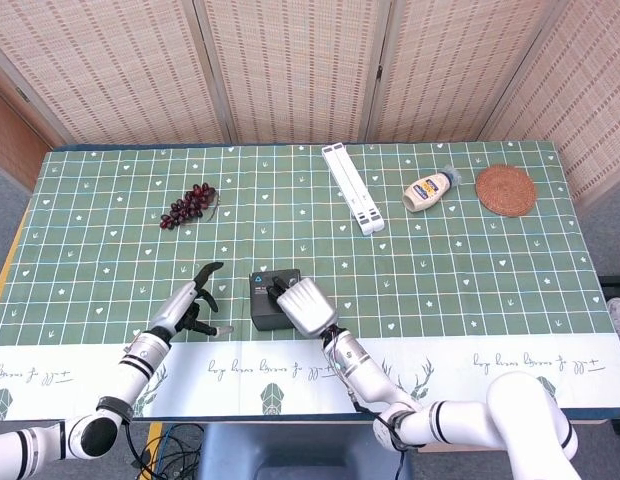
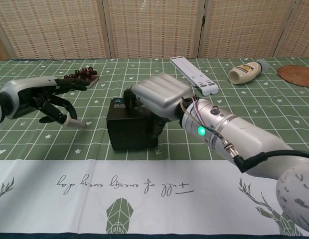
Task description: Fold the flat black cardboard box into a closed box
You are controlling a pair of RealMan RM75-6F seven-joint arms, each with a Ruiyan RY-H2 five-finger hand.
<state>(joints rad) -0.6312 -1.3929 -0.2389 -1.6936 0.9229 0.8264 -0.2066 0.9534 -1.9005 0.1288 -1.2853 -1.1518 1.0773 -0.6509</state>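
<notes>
While the right hand (image 2: pixel 157 94) curls its fingers around the black box (image 2: pixel 130 129) near the front of the desk (image 1: pixel 470 290), the left hand (image 2: pixel 55 102) waits just beside it, fingers spread, holding nothing.

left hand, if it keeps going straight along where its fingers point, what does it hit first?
Probably nothing nearby. The left hand points up-table and slightly right, passing left of the black box. Further along that line lie the grapes, though they may sit just left of it; depth is unclear.
</notes>
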